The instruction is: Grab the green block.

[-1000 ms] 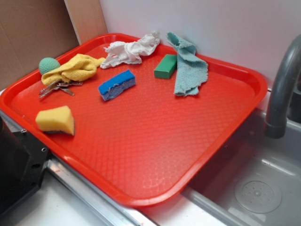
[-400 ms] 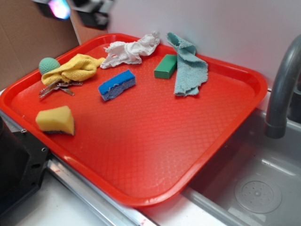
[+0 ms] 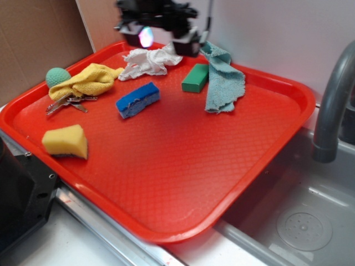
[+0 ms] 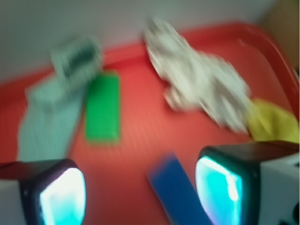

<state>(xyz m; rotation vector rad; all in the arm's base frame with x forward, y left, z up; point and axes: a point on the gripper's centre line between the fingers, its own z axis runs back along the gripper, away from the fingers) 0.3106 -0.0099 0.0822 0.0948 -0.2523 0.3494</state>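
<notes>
A red tray (image 3: 183, 166) with a waffled floor fills most of the exterior view, set against a pale wall (image 3: 277, 33), with brown cardboard (image 3: 33, 39) at the far left. To its right lies a grey sink (image 3: 299, 221) with a dark curved faucet (image 3: 333, 105); a black box (image 3: 22, 199) sits at the tray's near left corner.

The gripper (image 3: 158, 39) hangs blurred above the tray's far edge, over a crumpled white rag (image 3: 152, 60). In the wrist view its two fingers (image 4: 61, 194) stand wide apart with glowing cyan pads, nothing between them.

A teal cloth (image 3: 224, 80) lies draped just to the right of the gripper. A yellow cloth (image 3: 89, 79) lies to the left of the gripper, resting against a teal ball (image 3: 57, 76) and over a bunch of keys (image 3: 66, 103). A yellow sponge (image 3: 65, 141) sits well apart, toward the tray's near left edge. A blue sponge (image 3: 137, 100) lies in front of the gripper, on the near side of the rag.

The block (image 3: 195, 77) lies flat on the tray, below and slightly right of the gripper, touching the teal cloth's left edge. In the wrist view the block (image 4: 102, 108) appears ahead of the left finger, not yet between the fingers.
</notes>
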